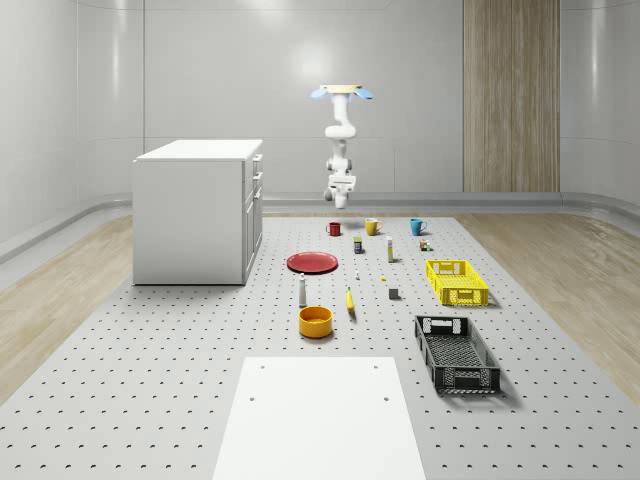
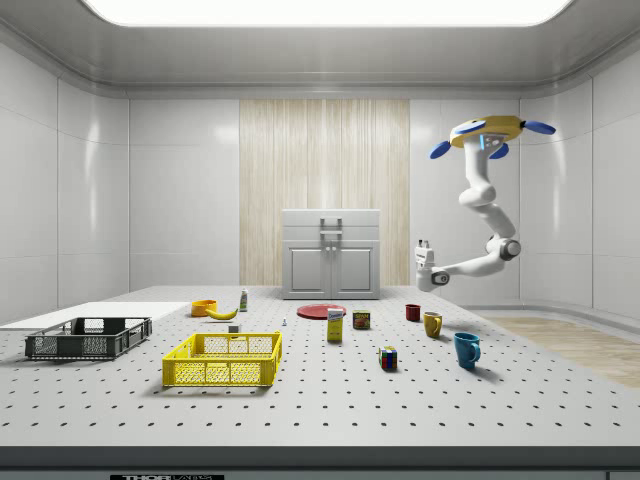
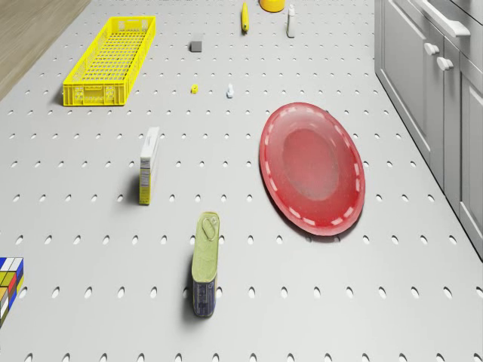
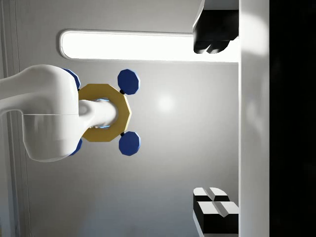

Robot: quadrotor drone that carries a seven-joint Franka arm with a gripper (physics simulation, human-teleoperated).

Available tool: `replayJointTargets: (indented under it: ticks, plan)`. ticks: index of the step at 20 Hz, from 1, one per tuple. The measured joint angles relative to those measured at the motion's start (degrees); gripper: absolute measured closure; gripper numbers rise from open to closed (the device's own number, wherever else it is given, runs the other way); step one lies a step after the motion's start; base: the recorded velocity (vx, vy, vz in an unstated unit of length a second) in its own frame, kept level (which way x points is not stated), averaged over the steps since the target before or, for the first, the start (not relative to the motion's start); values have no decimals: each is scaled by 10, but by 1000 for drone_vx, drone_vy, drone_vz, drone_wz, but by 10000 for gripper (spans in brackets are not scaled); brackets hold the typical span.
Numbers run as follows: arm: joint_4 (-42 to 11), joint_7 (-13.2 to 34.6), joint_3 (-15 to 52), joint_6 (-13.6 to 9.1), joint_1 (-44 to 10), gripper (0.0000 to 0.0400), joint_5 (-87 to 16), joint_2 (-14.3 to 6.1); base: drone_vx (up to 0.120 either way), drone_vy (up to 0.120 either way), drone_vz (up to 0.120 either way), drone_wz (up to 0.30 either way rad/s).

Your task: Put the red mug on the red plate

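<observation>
The red mug (image 1: 334, 228) (image 2: 412, 312) stands upright at the far end of the perforated table, at the whole-scene view's left of a row of mugs. Nearer the camera lies the red plate (image 1: 312, 262) (image 2: 321, 311) (image 3: 312, 167), flat and bare. My drone (image 1: 340, 92) (image 2: 490, 135) hovers high over the far end of the table. Its arm hangs down and bends back. My gripper (image 1: 341, 183) (image 2: 425, 246) (image 4: 215, 118) hangs well above the red mug, turned upward toward the drone, open, with nothing between the fingers (image 4: 212, 29).
A yellow mug (image 1: 372, 226) and a blue mug (image 1: 417, 226) stand beside the red one. A can (image 3: 204, 264), a small box (image 3: 149, 164) and a colour cube (image 3: 7, 286) lie near the plate. The white cabinet (image 1: 198, 210) stands beside the plate. Yellow crate (image 1: 457, 281), black crate (image 1: 456, 352).
</observation>
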Motion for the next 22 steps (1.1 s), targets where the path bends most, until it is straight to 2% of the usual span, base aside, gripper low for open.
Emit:
replayJointTargets:
  ticks: [3, 8, 14, 17, 20, 22]
  plan:
    - [-2, 2, 12, 1, -4, 0, -17, -1, 120, -93, 0, 0]
    - [-9, 10, 53, 5, -16, 0, -75, -4, 120, 0, 0, 0]
    - [-51, 35, 170, 13, -54, 0, -242, -15, 120, 0, -7, 0]
    - [-113, 64, 267, 20, -90, 0, -391, -29, 120, 0, -120, 0]
    - [-215, 114, 377, 24, -143, 0, -579, -51, 0, 0, -67, 0]
    - [-291, 160, 446, 18, -190, 0, -710, -68, 0, 0, -120, 0]
